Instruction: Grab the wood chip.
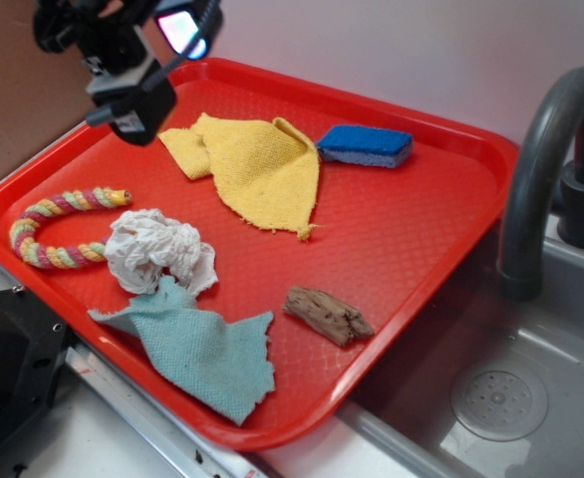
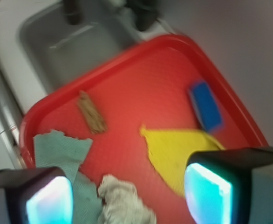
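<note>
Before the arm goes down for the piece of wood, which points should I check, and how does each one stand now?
1. Gripper open: ok, a wide gap shows between the two fingers in the wrist view.
2. Gripper empty: ok, nothing sits between the fingers.
3. Wood chip uncovered: ok, it lies bare on the red tray, apart from the green cloth.
4. Gripper above the chip: not ok, it hangs over the far left corner of the tray, while the chip is near the front edge.
5. Straight path: cannot tell, the yellow cloth and the crumpled paper lie in between.
6. Fingers across the chip's narrow side: cannot tell.
</note>
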Motion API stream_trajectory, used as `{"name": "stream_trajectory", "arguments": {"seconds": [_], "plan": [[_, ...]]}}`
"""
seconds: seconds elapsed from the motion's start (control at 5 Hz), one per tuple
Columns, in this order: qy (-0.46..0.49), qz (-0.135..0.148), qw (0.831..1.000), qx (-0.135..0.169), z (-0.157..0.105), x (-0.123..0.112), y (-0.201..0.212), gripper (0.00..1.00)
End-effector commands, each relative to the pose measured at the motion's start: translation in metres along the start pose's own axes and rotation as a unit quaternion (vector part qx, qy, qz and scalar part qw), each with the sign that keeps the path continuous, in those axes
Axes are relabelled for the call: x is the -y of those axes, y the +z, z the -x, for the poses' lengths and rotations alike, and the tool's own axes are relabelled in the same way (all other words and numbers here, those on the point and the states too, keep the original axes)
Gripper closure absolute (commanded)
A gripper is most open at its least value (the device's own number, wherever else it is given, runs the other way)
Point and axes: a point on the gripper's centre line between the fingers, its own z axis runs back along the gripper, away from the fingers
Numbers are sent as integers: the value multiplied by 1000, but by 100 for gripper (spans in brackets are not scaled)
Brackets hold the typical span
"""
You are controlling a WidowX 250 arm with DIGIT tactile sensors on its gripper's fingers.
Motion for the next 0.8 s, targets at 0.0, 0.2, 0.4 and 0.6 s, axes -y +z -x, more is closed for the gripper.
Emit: {"name": "stream_trajectory", "arguments": {"seconds": [0.0,0.2,0.4,0.6], "plan": [[-155,44,987,0,-14,11,-21,0],[-169,56,984,-16,-17,14,-40,0],[-176,73,981,-26,-22,20,-57,0],[-186,74,979,-47,-26,32,-83,0]]}}
